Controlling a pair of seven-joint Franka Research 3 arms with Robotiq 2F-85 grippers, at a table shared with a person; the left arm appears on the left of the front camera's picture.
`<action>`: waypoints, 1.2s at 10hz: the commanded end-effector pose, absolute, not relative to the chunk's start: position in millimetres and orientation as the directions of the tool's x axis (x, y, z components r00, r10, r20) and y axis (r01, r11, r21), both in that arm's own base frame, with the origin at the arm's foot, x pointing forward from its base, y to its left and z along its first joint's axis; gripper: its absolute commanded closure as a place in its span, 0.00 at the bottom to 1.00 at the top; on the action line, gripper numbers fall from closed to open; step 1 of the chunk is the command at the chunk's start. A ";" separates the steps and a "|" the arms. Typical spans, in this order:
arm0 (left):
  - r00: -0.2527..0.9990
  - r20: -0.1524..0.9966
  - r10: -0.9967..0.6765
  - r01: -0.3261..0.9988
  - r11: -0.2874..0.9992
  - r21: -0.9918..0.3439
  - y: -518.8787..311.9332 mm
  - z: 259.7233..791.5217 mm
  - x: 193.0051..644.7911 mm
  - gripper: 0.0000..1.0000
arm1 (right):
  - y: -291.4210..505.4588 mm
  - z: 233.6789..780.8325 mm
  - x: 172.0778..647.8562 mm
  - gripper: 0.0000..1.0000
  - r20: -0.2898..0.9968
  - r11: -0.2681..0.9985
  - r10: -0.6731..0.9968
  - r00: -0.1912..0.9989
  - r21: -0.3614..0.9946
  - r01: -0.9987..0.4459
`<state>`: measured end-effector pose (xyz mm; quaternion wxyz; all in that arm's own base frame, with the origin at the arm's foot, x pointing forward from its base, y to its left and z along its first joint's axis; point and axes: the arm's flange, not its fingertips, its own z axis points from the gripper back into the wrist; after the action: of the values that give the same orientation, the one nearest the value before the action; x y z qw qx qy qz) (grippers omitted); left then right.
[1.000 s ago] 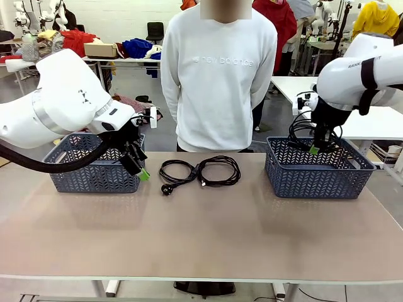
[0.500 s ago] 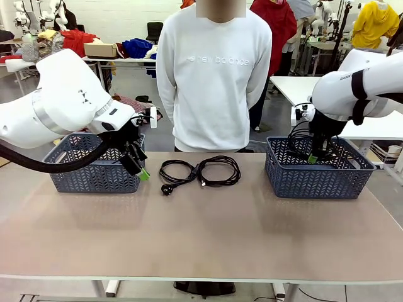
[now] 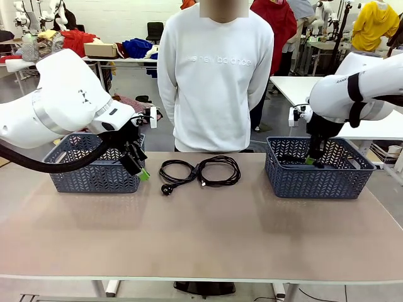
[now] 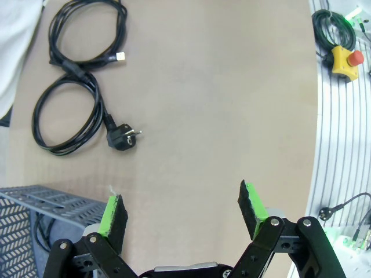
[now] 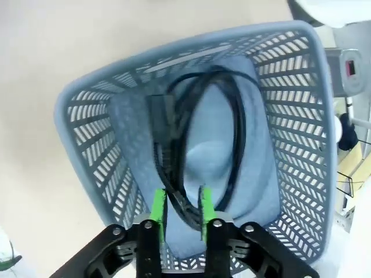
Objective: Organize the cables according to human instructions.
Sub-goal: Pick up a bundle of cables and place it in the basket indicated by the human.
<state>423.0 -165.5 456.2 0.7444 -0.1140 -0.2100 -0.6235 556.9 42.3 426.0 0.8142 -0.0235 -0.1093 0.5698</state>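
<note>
Two black cables lie coiled on the beige table [image 3: 201, 233], midway between the two baskets and touching where their loops meet. These are the plug cable [image 3: 177, 171], whose round black plug [image 4: 123, 138] rests on the tabletop on the robot's side of the loop, and the second coil [image 3: 219, 170] just beside it toward the robot's right.

A third cable [image 5: 200, 127] lies looped on the floor of the right basket [image 3: 315, 179], a grey-blue lattice crate. The right gripper [image 5: 181, 207] reaches down inside it. Its green pads stand a narrow gap apart with a strand of that cable running between them. I cannot tell from here whether the pads are pressing on the cord or merely flank it.

Across the table the left gripper [image 3: 140, 168] hangs well above the surface beside the left basket [image 3: 94, 179], near its inner corner. Its jaws are spread wide with nothing between them, and the two coils on the table are a little way off.

A person in a white sweatshirt [image 3: 215, 75] stands at the far edge, directly behind the two coils. At the robot's side of the table, a yellow stop button [image 4: 343, 58] with a red cap sits on the metal rail.
</note>
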 end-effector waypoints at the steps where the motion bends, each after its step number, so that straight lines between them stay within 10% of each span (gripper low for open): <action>1: 0.136 0.455 -0.880 0.976 0.197 0.089 -164.2 457.3 423.5 0.00 | 42.6 431.1 560.1 0.45 0.196 0.406 0.908 0.370 -0.193 -0.893; 6: 0.136 0.455 -0.880 0.976 0.197 0.089 -164.2 457.3 423.5 0.00 | 40.1 440.5 557.3 0.00 0.179 0.424 0.900 0.397 -0.157 -0.892; 12: 0.136 0.455 -0.880 0.976 0.197 0.089 -164.2 457.3 423.5 0.00 | 41.5 432.0 554.3 0.00 0.170 0.405 0.909 0.380 -0.146 -0.903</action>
<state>423.0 -165.5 456.2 0.7444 -0.1140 -0.2100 -0.6235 554.2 42.4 431.6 0.8318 -0.0147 -0.1106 0.5438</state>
